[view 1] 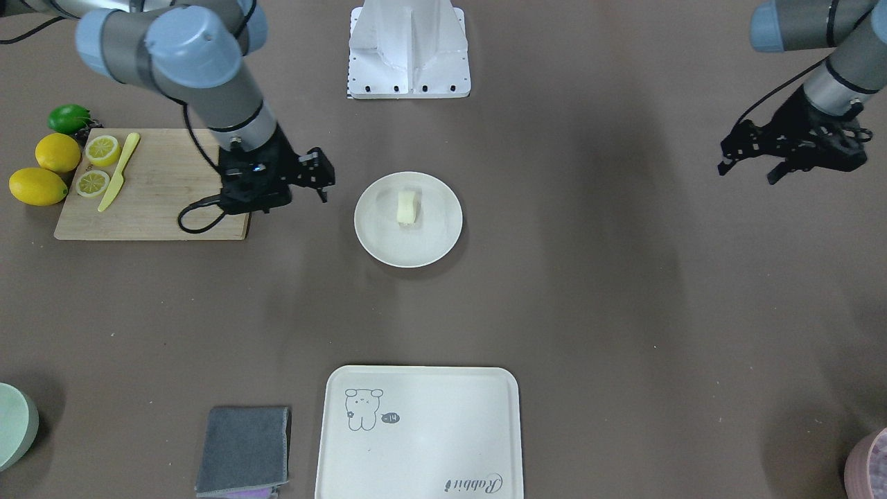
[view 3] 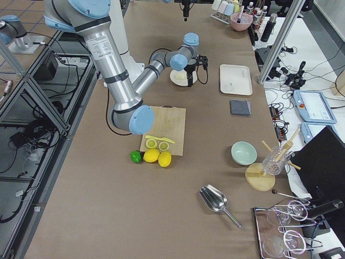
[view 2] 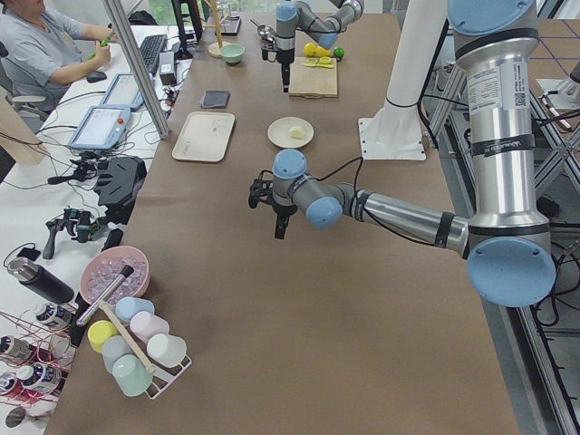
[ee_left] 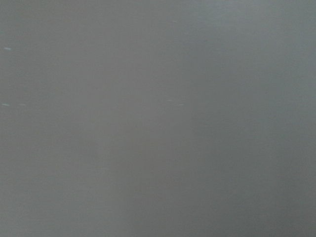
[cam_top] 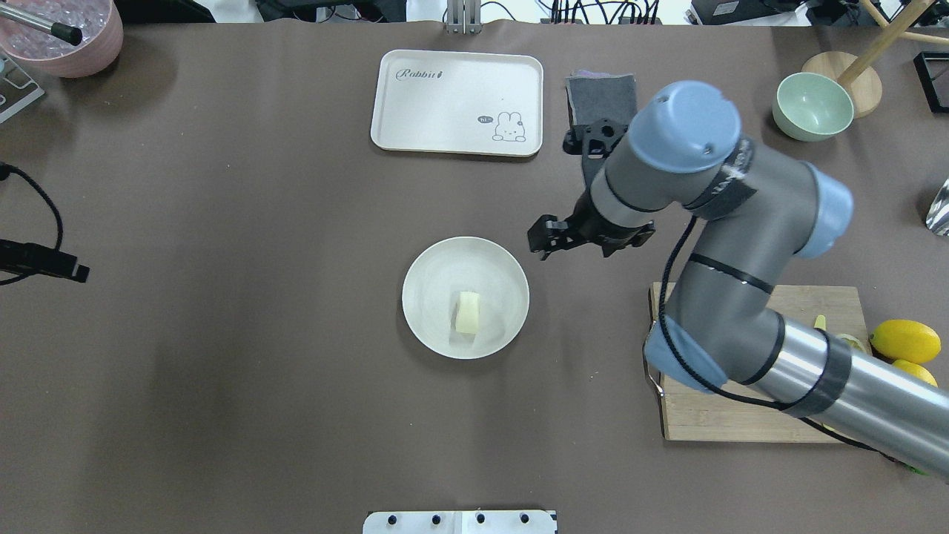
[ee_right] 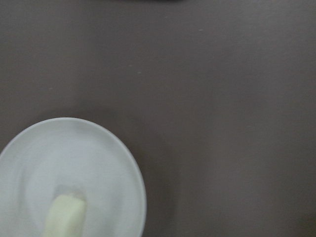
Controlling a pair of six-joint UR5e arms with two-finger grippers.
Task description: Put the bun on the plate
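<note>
The pale cream bun lies on the round off-white plate in the middle of the table, free of both grippers. The overhead view shows the bun just below the middle of the plate. My right gripper hovers beside the plate, off its rim, open and empty. From above, the right gripper is past the plate's far right edge. Its wrist view looks down on the plate and bun. My left gripper hangs open and empty, far off at the table's side.
A wooden cutting board holds two lemon halves and a yellow knife; whole lemons and a lime lie beside it. A cream tray, a grey cloth and a green bowl are across the table.
</note>
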